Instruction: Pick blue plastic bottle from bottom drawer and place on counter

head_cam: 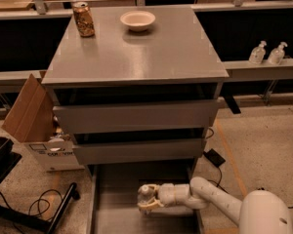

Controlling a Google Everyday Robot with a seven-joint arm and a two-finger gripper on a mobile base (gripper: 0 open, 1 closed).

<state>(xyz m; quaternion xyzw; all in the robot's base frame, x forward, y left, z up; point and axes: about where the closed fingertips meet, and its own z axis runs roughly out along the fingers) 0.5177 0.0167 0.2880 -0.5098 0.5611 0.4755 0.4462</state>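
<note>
The bottom drawer is pulled open at the foot of the cabinet, with a flat grey floor. My gripper reaches into it from the right, low over the floor near the middle. It is shut on the blue plastic bottle, of which only a small pale top shows between the cream fingers. The counter is the glossy grey top slab above the two closed drawers.
A brown dented can and a pale bowl stand at the back of the counter. Two white pump dispensers sit on a ledge at right. A cardboard box leans left of the cabinet. Cables lie on the floor.
</note>
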